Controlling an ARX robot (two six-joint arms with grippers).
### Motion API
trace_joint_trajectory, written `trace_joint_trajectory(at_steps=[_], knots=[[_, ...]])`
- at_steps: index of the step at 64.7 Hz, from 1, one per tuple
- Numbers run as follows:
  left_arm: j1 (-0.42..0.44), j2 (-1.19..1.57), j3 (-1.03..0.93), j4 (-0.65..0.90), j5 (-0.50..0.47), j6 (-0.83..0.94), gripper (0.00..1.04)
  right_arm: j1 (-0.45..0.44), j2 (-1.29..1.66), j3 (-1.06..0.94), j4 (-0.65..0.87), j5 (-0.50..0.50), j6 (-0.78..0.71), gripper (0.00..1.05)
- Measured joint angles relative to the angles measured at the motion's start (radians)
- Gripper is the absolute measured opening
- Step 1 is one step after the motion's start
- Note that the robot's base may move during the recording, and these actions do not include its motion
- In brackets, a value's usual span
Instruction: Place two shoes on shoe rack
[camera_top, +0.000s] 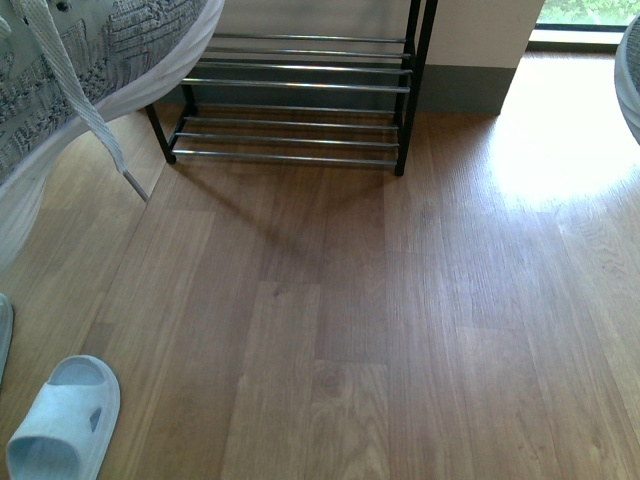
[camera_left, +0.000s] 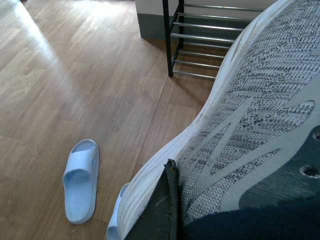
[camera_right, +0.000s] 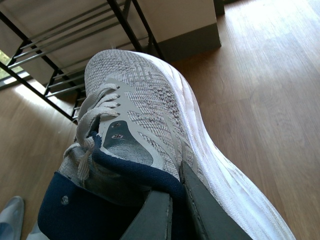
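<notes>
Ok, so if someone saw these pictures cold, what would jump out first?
A grey knit left sneaker is lifted so close that it fills the front view's upper left corner. The right sneaker is raised too, its navy heel collar pinched in the right hand. Ahead by the wall stands the black-and-chrome shoe rack, and a pale slipper lies on the wood floor at lower left.

- I see a wood-plank floor (camera_top: 400, 300).
- The rack (camera_top: 290, 100) stands on it by the far wall.
- A pale slipper (camera_top: 65, 420) lies near me, on the left.
</notes>
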Motion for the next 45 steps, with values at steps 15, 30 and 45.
trace_joint_trajectory(at_steps=[15,30,45], knots=[[0.000,0.000,0.000,0.000,-0.003,0.000,0.02,0.000,0.000,0.000,0.000,-0.002,0.001,0.01],[0.004,0.000,0.000,0.000,-0.004,-0.001,0.02,0.001,0.000,0.000,0.000,-0.007,0.002,0.01],[0.002,0.000,0.000,0.000,-0.001,0.002,0.02,0.000,0.000,0.000,0.000,0.002,0.002,0.01]])
